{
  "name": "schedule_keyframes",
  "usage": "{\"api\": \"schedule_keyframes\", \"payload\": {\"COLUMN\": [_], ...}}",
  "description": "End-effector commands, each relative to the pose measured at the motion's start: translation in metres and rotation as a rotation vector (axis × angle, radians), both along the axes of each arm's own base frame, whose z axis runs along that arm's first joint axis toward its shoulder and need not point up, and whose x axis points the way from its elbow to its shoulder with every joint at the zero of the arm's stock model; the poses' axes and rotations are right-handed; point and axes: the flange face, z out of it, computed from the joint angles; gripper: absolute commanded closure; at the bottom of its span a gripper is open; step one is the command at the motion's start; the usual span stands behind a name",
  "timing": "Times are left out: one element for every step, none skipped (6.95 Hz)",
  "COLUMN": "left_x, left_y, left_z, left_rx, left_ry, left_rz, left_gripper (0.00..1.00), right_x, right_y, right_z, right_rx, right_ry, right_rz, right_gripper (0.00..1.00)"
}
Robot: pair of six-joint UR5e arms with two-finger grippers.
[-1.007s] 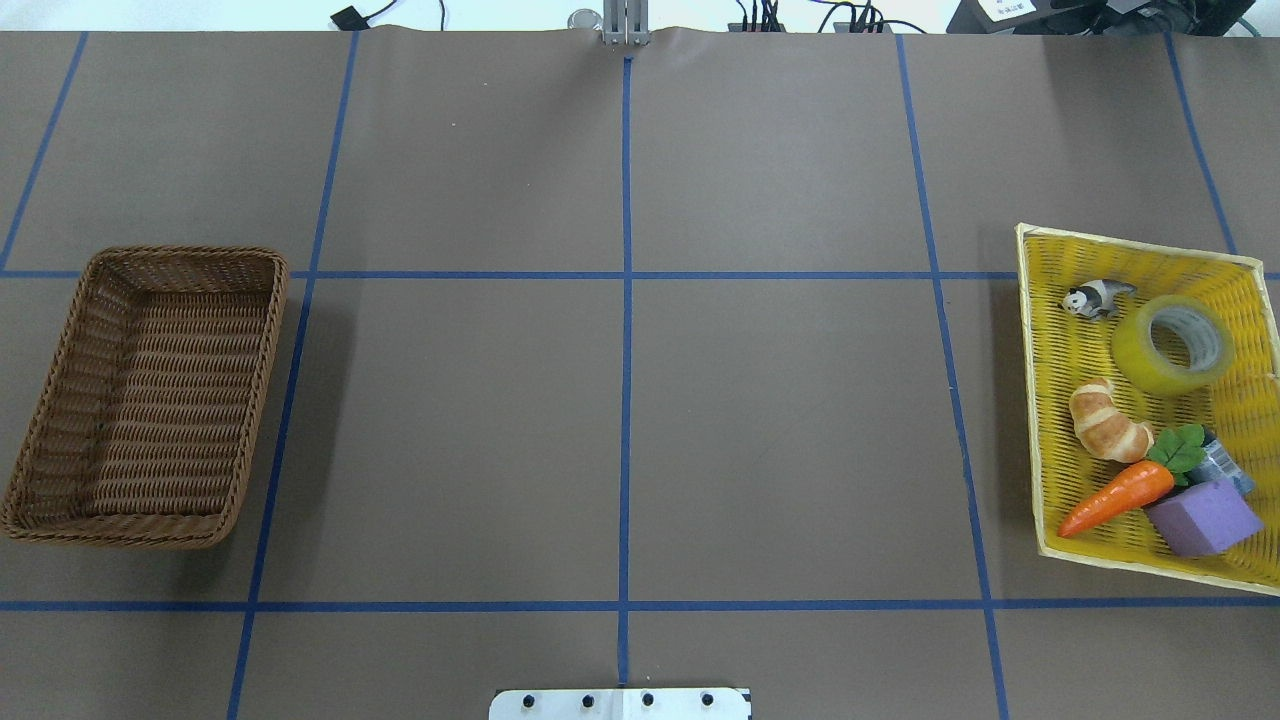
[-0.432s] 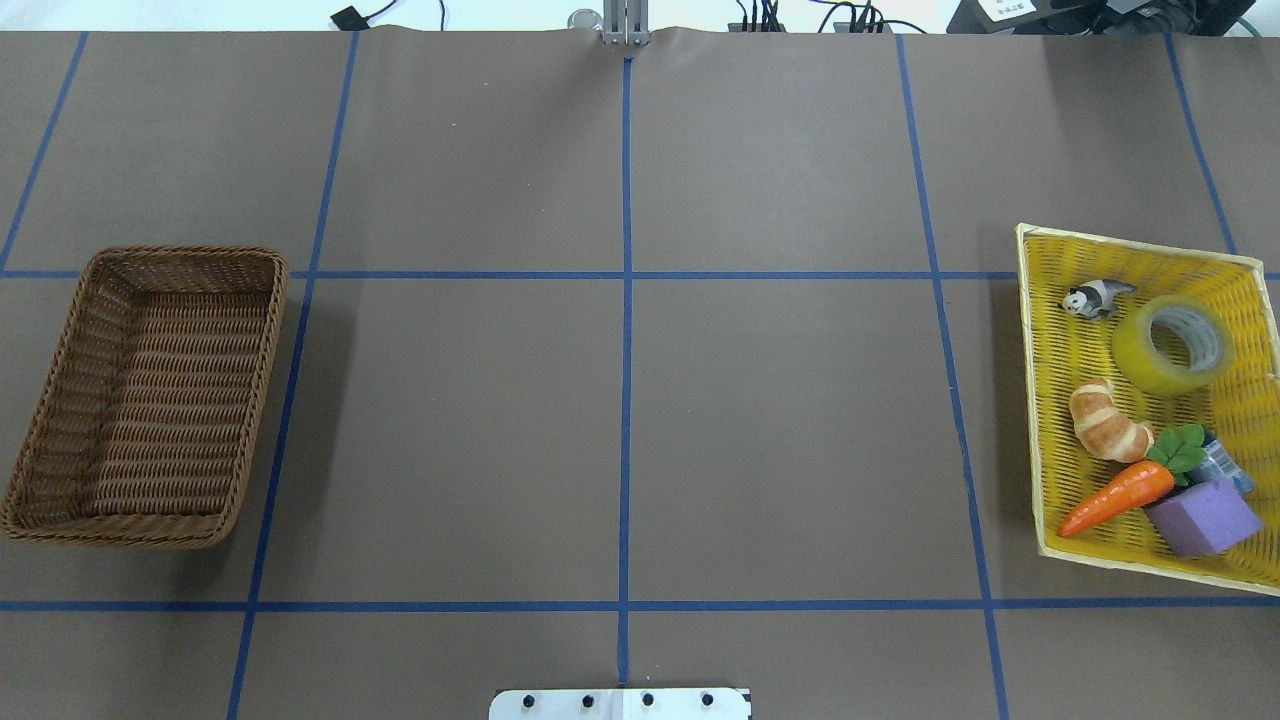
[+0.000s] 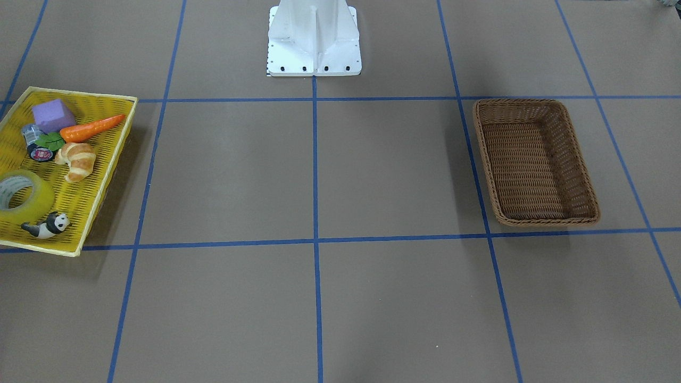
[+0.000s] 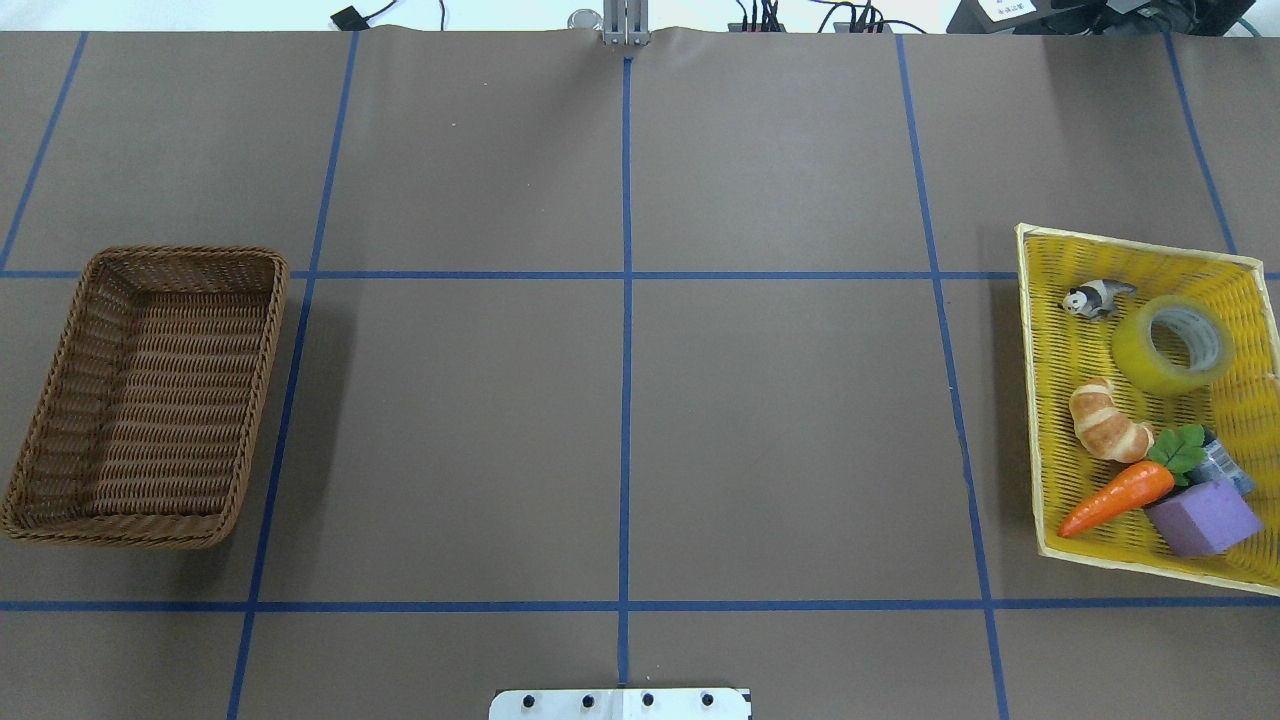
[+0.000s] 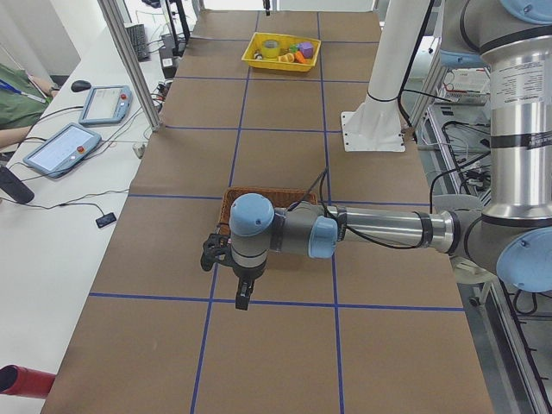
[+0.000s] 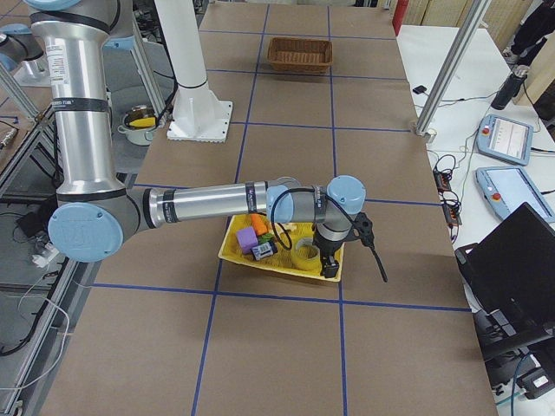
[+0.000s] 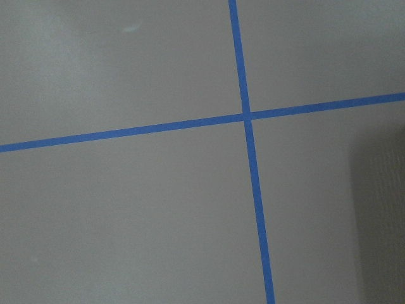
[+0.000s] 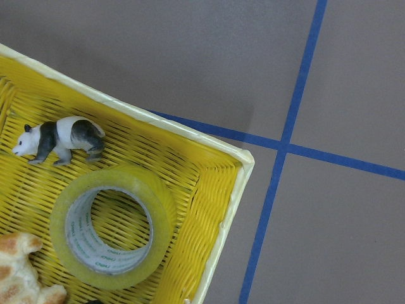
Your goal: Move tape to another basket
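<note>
Tape (image 4: 1172, 344) lies flat in the yellow tray (image 4: 1060, 350), beside a panda figure (image 4: 1097, 297), not yet gripped. The right tool (image 6: 329, 269) hangs over it, the left tool (image 5: 243, 298) near the wicker basket (image 4: 150, 400); spread or pressed together, I cannot tell. Next, probably: descend and pinch the roll's wall.

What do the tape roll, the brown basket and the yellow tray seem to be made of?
Tape: glossy translucent yellow plastic film on a printed whitish core. Basket: matte brown woven wicker, by its plaited strands. Yellow tray: probably woven wicker too, with a pale rim.
</note>
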Motion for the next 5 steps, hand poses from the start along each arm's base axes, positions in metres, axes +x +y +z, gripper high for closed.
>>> {"api": "schedule_keyframes", "payload": {"left_x": [0.000,0.000,0.000,0.000,0.002], "left_y": [0.000,0.000,0.000,0.000,0.000], "left_z": [0.001,0.000,-0.001,-0.002,-0.002], "left_rx": [0.000,0.002,0.006,0.011,0.014], "left_ry": [-0.009,-0.001,0.000,-0.001,-0.001], "left_rz": [-0.001,0.000,0.003,0.005,0.012], "left_gripper": [0.02,0.02,0.02,0.02,0.02], "right_x": [-0.001,-0.001,-0.001,-0.001,-0.002], "right_y": [-0.001,-0.001,-0.005,-0.009,-0.015], "right_z": [-0.004,-0.010,-0.017,-0.024,-0.025], "right_rx": [0.007,0.019,0.033,0.050,0.054], "right_ry": [-0.004,-0.005,-0.005,-0.005,-0.001], "right_rz": [0.001,0.001,0.001,-0.002,-0.005], "right_gripper": [0.00,0.00,0.00,0.00,0.00]}}
